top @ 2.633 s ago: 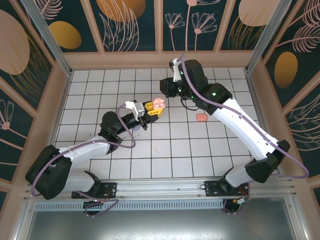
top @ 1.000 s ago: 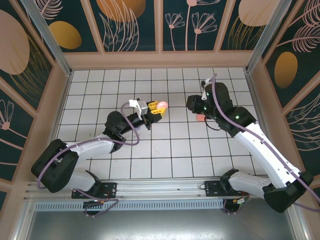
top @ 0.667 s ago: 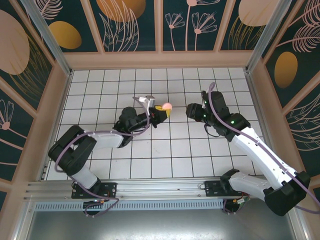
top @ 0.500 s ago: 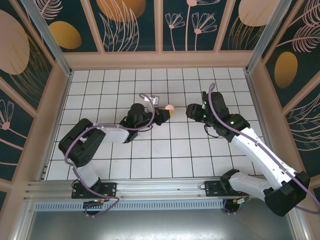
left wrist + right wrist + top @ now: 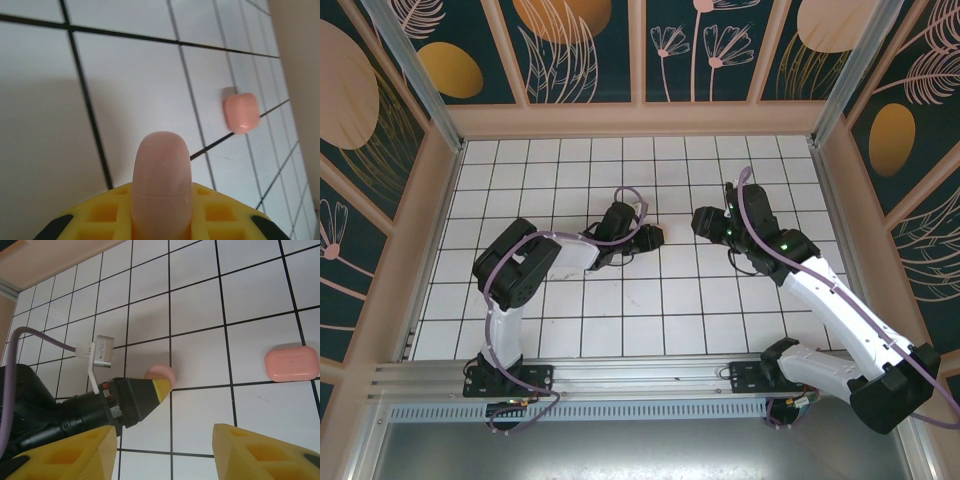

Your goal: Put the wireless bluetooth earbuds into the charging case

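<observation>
Left wrist cam: pale pink charging case [image 5: 161, 180] clamped between the left gripper's yellow fingers [image 5: 220, 217]. Lid seam visible, lid closed, contents hidden. It sits over the white tiled table [image 5: 135, 90]; cannot tell if it touches the tile. Coral charging case [image 5: 242, 112] lies flat on a tile to the right, well apart, closed.

Right wrist cam shows the same grip from the other side. The left gripper [image 5: 161, 385] points right, and the pink case's rounded end pokes past its yellow tip. The coral case lies alone on its tile at the right edge. The right gripper [image 5: 165, 452] has its yellow fingers [image 5: 65, 452] spread apart with bare floor between them. It is near the left gripper and touches neither case.

The wrist cams give both cases; the top cam gives the layout. The left arm [image 5: 560, 250] is stretched low across the table with its gripper near centre. The right arm [image 5: 800, 275] is bent, its gripper just right of the left one and facing it.

Versus earlier: 2.6 s ago the right gripper was right at the held pink case; it has since pulled back to the right. The left arm has reached further out and rolled its wrist. Half a second ago the pink case was a clear pink dot at its tip from above. The right arm has barely moved in that half second.
</observation>
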Available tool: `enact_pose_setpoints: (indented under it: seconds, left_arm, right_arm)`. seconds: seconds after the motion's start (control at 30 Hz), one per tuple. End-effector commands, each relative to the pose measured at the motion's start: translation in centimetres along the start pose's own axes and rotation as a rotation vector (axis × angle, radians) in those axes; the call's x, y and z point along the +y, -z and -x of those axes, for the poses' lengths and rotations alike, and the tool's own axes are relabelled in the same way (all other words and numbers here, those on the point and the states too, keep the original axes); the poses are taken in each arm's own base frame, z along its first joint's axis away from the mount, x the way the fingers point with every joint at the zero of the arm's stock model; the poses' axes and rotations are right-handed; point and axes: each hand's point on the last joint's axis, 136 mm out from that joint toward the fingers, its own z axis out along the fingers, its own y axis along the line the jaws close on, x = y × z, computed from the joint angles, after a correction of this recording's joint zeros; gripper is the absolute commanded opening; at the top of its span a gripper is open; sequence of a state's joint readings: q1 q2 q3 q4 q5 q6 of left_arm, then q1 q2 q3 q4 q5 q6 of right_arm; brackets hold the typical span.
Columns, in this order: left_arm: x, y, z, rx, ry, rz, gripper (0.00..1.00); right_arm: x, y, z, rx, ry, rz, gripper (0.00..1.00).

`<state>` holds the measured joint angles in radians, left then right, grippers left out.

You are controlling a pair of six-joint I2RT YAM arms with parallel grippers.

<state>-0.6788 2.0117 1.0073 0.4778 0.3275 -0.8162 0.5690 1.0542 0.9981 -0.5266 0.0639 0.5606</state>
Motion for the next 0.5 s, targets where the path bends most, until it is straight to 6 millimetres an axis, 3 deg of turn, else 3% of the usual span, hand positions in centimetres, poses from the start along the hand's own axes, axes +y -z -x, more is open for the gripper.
enact_pose_setpoints:
  seconds: [0.0,0.27,0.47]
  left_arm:
    - [1.3,-0.5,0.4,0.006,0.013,0.069,0.07]
    - [3.1,-0.7,-0.1,0.032,-0.007,0.162,0.22]
    - [3.3,-0.2,0.0,0.030,-0.029,0.188,0.43]
  right_arm:
    - [-0.3,0.4,0.8,-0.042,-0.019,-0.005,0.54]
    - [-0.2,0.6,1.1,-0.050,-0.018,-0.005,0.54]
    - [0.1,1.0,1.6,-0.061,-0.013,-0.003,0.54]
